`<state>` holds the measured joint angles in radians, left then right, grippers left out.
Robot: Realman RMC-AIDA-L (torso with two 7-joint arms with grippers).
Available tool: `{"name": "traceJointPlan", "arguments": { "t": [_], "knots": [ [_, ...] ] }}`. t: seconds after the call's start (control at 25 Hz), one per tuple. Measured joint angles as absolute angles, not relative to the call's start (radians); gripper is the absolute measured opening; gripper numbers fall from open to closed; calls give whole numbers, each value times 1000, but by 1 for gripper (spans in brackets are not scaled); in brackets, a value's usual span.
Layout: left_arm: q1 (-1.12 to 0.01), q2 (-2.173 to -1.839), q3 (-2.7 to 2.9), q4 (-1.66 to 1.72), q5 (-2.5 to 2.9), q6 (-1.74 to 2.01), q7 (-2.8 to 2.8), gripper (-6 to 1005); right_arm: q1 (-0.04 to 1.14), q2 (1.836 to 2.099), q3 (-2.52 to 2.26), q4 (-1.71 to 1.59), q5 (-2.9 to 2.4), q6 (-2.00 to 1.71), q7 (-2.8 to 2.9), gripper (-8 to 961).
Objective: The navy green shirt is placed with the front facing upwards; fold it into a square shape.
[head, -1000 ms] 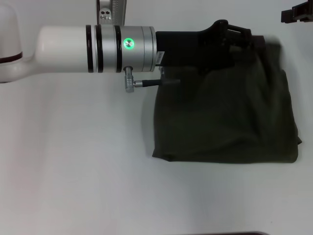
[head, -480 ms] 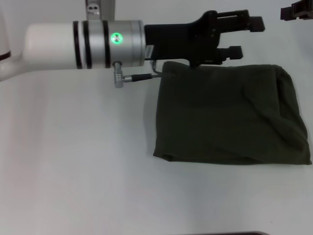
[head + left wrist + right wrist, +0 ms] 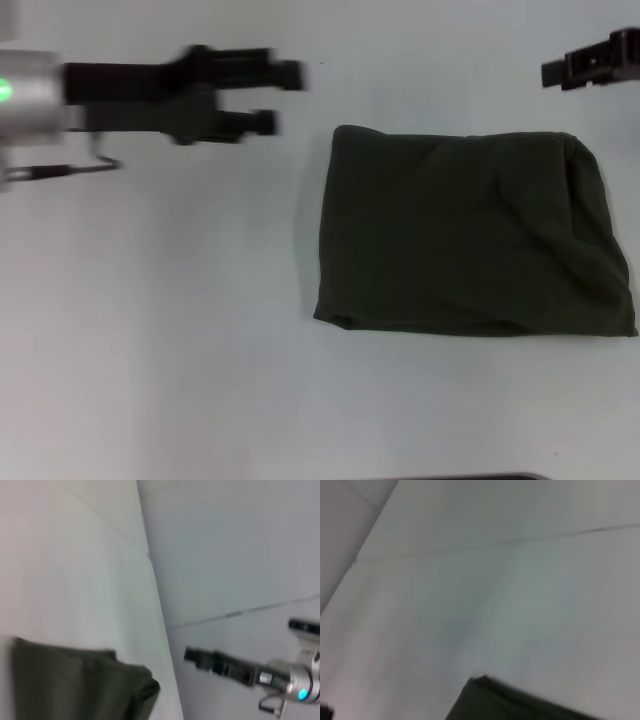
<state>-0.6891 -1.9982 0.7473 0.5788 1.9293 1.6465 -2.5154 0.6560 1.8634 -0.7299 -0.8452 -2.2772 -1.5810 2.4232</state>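
Dark olive-green cotton shirt (image 3: 470,232) lies folded into a rough square on your white desk (image 3: 180,330), plain side up. Left end effector (image 3: 268,96) has pulled well clear, fingers apart, empty. Right end effector (image 3: 596,60): empty, finger opening unreadable. Fold looks unfinished.

Obscured and cropped items

The black left gripper (image 3: 285,97) is showing motion-blurred; the black right gripper (image 3: 556,72) is running off the head view's edge, fingers indistinguishable; the folded dark olive-green cotton shirt (image 3: 470,232) is hiding its lettering.
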Motion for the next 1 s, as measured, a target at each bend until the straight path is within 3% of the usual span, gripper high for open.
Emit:
{"name": "traceJointPlan", "arguments": {
  "t": [0.04, 0.24, 0.6, 1.0],
  "knots": [
    [-684, -1995, 742, 582, 1929, 1650, -2515, 828, 658, 1863, -742, -845, -2281, -1585, 2427, 272],
    [-613, -1968, 683, 614, 1929, 1691, -2494, 828, 685, 1876, -828, -842, -2321, -1599, 2442, 509],
    [-605, -1975, 679, 615, 1929, 1691, -2474, 828, 749, 1892, -866, -833, -2447, -1638, 2492, 543],
    [-618, -1987, 659, 611, 1929, 1682, -2459, 828, 756, 1893, -859, -810, -2502, -1629, 2527, 542]
  ]
}}
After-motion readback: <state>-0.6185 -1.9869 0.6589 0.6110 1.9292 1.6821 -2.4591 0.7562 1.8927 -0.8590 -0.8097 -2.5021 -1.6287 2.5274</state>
